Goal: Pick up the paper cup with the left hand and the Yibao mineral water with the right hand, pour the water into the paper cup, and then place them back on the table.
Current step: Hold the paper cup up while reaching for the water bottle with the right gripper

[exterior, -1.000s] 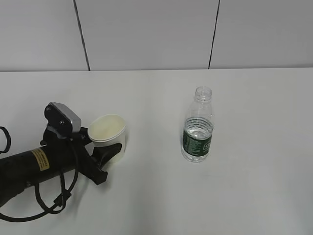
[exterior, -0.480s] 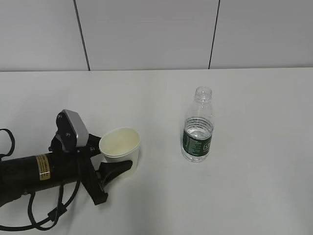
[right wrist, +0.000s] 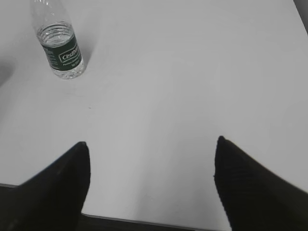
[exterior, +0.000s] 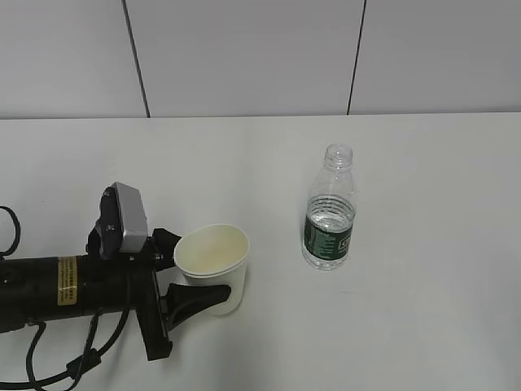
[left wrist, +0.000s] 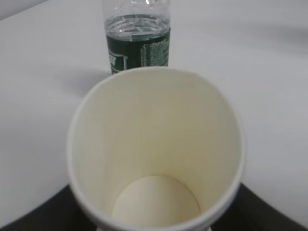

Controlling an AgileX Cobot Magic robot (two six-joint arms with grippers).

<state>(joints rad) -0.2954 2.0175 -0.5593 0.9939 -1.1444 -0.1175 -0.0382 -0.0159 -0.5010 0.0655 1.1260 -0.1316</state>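
Observation:
The cream-white paper cup (exterior: 213,265) is tilted, its mouth showing, and my left gripper (exterior: 193,273) is shut on its sides with a black finger on each flank. In the left wrist view the paper cup (left wrist: 154,144) fills the frame and is empty, and the left gripper (left wrist: 154,214) shows only as dark corners at the bottom. The Yibao mineral water (exterior: 330,220) stands upright and capless on the table (exterior: 423,163), to the right of the cup and apart from it. My right gripper (right wrist: 152,142) is open over bare table, with the bottle (right wrist: 60,48) far off at upper left.
A grey panelled wall (exterior: 244,57) closes off the table's far edge. The table's near edge (right wrist: 144,222) runs just below the right gripper's fingers. White tabletop lies to the right of the bottle.
My left arm has carried the paper cup to the right and nearer the camera, closing in on the bottle. The bottle has not moved.

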